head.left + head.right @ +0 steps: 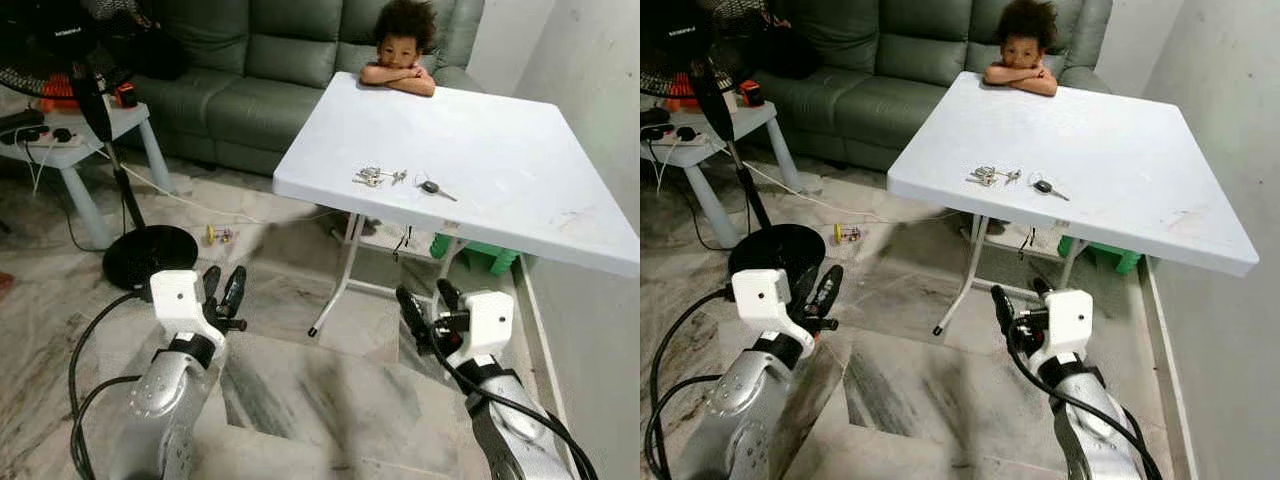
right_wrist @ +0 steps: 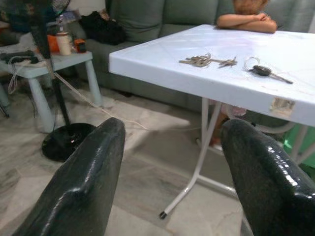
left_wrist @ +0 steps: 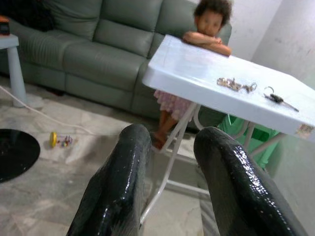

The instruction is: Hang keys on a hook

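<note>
A bunch of silver keys point(image 1: 372, 177) lies near the front edge of the white folding table point(image 1: 500, 150). Beside it lies a black-headed key on a ring point(image 1: 432, 187). Both also appear in the right wrist view: the bunch point(image 2: 202, 60) and the black-headed key point(image 2: 263, 72). My left gripper point(image 1: 222, 290) is open, held slightly higher than the table top, well short of the table. My right gripper point(image 1: 428, 302) is open too, short of the table's front edge. Nothing is between either pair of fingers.
A child point(image 1: 402, 50) leans with folded arms on the table's far edge. A green sofa point(image 1: 250, 60) stands behind. At the left are a standing fan's black base point(image 1: 150, 255) and a small side table point(image 1: 70, 145) with cables. A wall point(image 1: 600, 120) runs along the right.
</note>
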Motion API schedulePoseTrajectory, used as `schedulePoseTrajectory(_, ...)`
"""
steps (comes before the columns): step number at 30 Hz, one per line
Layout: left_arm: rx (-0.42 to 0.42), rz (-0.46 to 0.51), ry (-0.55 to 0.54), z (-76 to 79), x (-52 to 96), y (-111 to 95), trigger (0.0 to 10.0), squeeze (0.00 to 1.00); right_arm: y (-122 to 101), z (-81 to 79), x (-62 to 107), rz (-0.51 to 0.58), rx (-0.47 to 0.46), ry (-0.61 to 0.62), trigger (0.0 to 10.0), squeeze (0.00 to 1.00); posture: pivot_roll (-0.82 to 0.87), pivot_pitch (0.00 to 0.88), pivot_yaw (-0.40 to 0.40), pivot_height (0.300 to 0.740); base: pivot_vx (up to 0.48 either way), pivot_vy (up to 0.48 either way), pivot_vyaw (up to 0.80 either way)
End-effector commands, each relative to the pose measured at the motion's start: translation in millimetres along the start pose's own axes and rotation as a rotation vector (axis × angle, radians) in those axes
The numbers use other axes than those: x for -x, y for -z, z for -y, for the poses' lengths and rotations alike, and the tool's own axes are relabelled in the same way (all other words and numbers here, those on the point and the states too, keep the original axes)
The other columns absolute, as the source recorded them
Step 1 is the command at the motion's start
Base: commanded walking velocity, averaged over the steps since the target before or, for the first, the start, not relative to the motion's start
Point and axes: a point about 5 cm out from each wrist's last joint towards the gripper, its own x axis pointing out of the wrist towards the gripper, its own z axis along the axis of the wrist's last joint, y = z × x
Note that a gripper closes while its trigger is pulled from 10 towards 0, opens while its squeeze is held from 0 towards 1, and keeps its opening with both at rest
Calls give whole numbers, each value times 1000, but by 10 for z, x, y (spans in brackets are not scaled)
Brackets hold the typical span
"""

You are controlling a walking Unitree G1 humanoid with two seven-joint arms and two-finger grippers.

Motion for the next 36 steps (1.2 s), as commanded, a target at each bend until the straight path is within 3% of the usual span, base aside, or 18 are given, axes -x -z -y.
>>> schedulePoseTrajectory(1, -12, -14, 2, 15, 55, -26, 10000, 0, -58, -4, 38, 8, -11, -6, 10000, 0, 116, 106, -79, 740, 0, 0, 0)
schedulePoseTrajectory(11, -33, -83, 5, 47, 415, -72, 10000, 0, -19, -81, 422, -78, -41, -6, 10000, 0, 115, 268, -76, 740, 0, 0, 0)
schedulePoseTrajectory(20, -23, -143, 7, 96, 588, -68, 10000, 0, -16, -172, 632, -135, -61, -3, 10000, 0, 97, 342, -76, 740, 0, 0, 0)
schedulePoseTrajectory(27, -18, -152, 13, 130, 565, -88, 10000, 0, -57, -145, 622, -137, -59, 9, 10000, 0, 91, 328, -74, 740, 0, 0, 0)
schedulePoseTrajectory(36, -36, -75, 35, 120, 242, -170, 10000, 0, -126, -88, 327, -57, -45, 6, 10000, 0, 91, 215, -66, 740, 0, 0, 0)
